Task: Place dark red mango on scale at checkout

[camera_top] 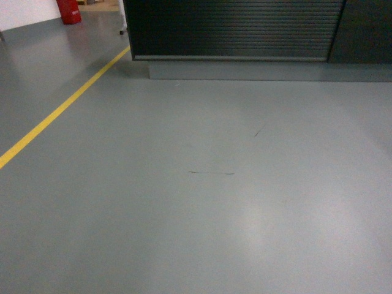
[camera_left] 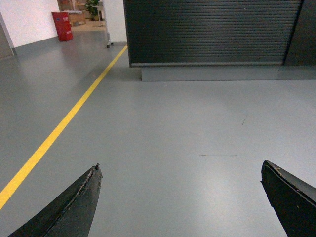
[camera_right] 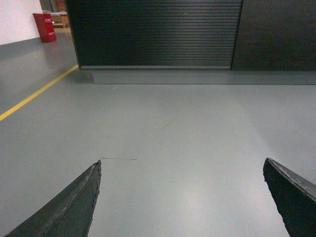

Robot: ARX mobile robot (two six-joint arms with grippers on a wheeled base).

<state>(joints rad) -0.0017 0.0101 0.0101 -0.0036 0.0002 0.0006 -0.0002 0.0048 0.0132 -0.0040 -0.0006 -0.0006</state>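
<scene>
Risk is bumping the checkout [camera_top: 236,27] desk's ribbed front while driving up. My left fingers [camera_left: 74,207] and right fingers [camera_right: 74,205] are spread, holding nothing. Neither dark red mango nor scale is in view.

The bench [camera_top: 236,30] is cut off by the top edge in every view, so its top surface stays unseen. Each end effector shows only its two fingertips [camera_left: 74,207] [camera_right: 74,210] at the lower corners.
</scene>
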